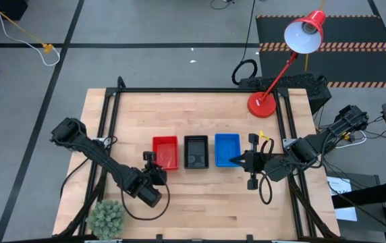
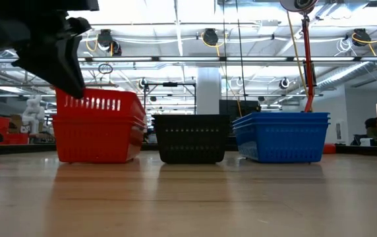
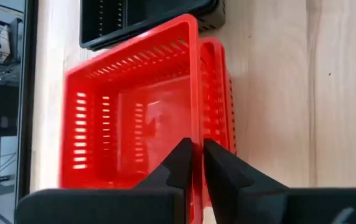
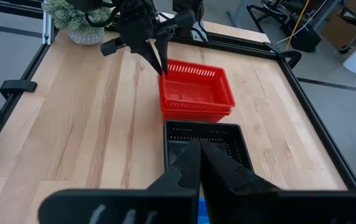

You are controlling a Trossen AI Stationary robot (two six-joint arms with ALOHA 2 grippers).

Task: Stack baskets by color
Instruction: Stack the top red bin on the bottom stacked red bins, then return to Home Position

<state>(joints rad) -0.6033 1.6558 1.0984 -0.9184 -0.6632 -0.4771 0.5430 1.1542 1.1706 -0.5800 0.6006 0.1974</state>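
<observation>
Three stacks stand in a row at mid-table: red baskets (image 1: 165, 152), black baskets (image 1: 196, 151) and blue baskets (image 1: 227, 149). The top red basket (image 2: 99, 103) sits tilted in the red stack (image 2: 96, 139) below it. My left gripper (image 1: 154, 162) is at that basket's near left corner, shut on its wall, and also shows in the right wrist view (image 4: 160, 65). My right gripper (image 4: 198, 155) hangs shut and holding nothing above the table, by the blue stack's near right corner (image 1: 241, 160). My left gripper pinches the top red basket's near wall (image 3: 196, 134) close to its left corner, one finger inside the basket and one outside. The fingers slant down from the table's near left. The basket rests tilted in the red stack's lower basket (image 3: 220, 93).
A red desk lamp stands on its round base (image 1: 262, 104) at the far right. A small green plant (image 1: 106, 217) sits at the near left corner. Black frame rails (image 1: 200, 90) run along the table's far edge and sides. Bare wood lies in front of the stacks.
</observation>
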